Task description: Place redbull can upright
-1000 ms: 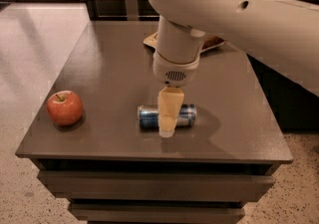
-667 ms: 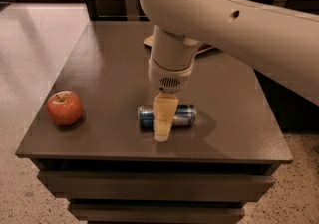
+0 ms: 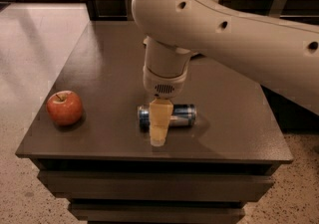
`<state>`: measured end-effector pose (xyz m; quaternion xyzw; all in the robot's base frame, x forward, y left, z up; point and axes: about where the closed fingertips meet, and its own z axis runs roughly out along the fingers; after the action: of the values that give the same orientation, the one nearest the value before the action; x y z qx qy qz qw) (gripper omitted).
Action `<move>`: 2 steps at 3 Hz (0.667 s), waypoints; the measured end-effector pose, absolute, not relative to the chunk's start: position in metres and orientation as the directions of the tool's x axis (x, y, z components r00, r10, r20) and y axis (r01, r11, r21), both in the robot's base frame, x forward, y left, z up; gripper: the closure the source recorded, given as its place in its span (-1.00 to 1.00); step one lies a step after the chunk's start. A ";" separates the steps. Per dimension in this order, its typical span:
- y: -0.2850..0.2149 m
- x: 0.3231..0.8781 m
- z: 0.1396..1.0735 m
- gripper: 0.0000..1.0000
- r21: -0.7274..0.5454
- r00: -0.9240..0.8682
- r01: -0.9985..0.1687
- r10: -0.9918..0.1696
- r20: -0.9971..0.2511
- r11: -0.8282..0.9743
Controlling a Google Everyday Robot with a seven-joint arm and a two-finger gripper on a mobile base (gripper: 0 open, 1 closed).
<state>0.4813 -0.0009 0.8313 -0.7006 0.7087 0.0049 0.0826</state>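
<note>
The redbull can [image 3: 183,115], blue and silver, lies on its side near the front edge of the dark table [image 3: 99,68], its long axis running left to right. My gripper [image 3: 159,129] hangs down from the big white arm directly over the can's left half. Its pale yellow tip crosses in front of the can and hides the can's middle. The can rests on the table top.
A red apple [image 3: 65,107] stands at the front left of the table. The white arm [image 3: 239,29] spans the right and back of the table. The table's front edge lies just below the can. Floor lies to the left.
The gripper has shifted a little to the left and lower, from the can's middle towards its left half. The can and the apple have not moved.
</note>
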 end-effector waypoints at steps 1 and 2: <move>0.000 0.480 0.829 -1.00 -0.109 0.002 -0.994 -0.993 -0.116 0.010; 0.001 0.479 0.829 -1.00 -0.110 0.017 -0.994 -0.995 -0.100 -0.006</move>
<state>0.4790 0.0009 0.8293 -0.7091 0.7012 -0.0031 0.0745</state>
